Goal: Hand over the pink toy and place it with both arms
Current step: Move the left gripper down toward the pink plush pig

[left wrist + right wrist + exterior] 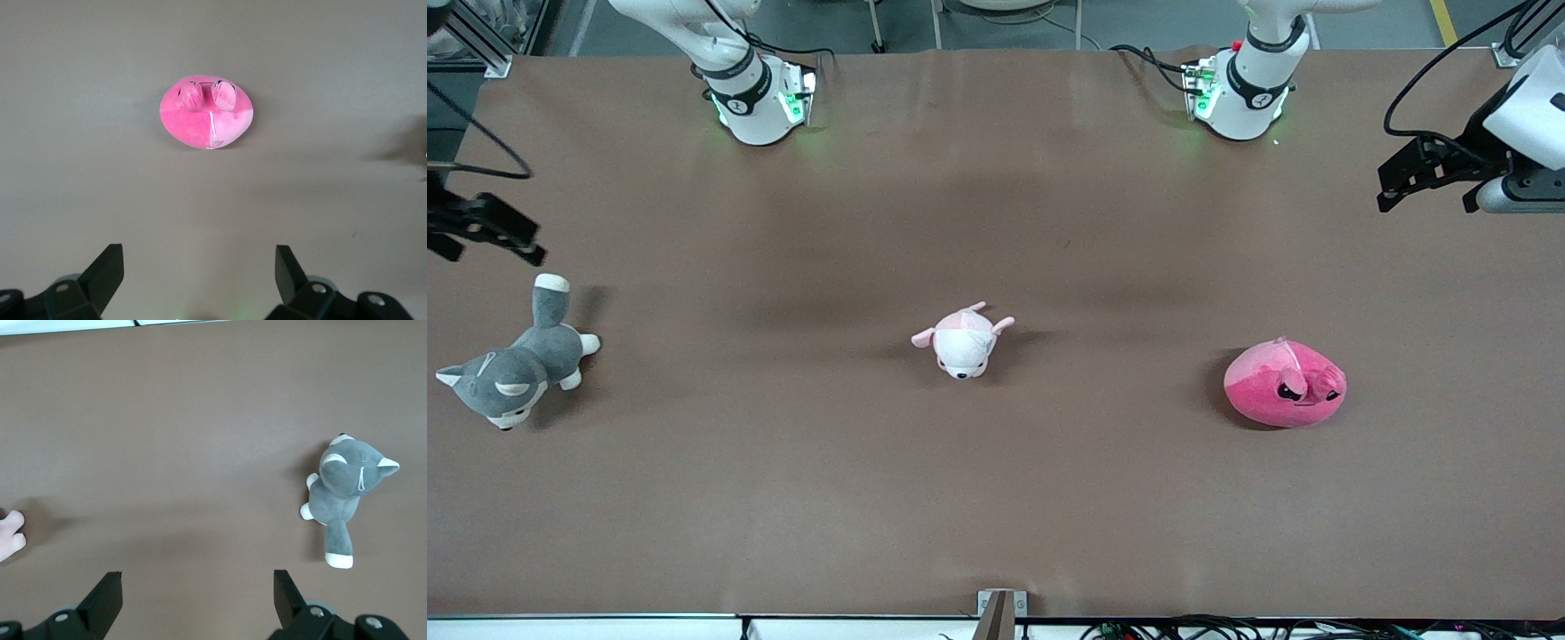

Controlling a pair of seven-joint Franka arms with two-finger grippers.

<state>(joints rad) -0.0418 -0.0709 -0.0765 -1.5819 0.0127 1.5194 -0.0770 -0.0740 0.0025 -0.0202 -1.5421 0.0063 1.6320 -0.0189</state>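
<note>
Plainly unlabelled pink toy, left gripper open, right gripper open

no readable text, label or number shows anywhere.

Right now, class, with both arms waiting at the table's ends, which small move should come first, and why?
Probably the left gripper should swing over the round hot-pink plush toy and descend. It is open and holds nothing, and the toy lies untouched toward its end of the table, while the open right gripper hangs above the grey-and-white plush dog.
</note>
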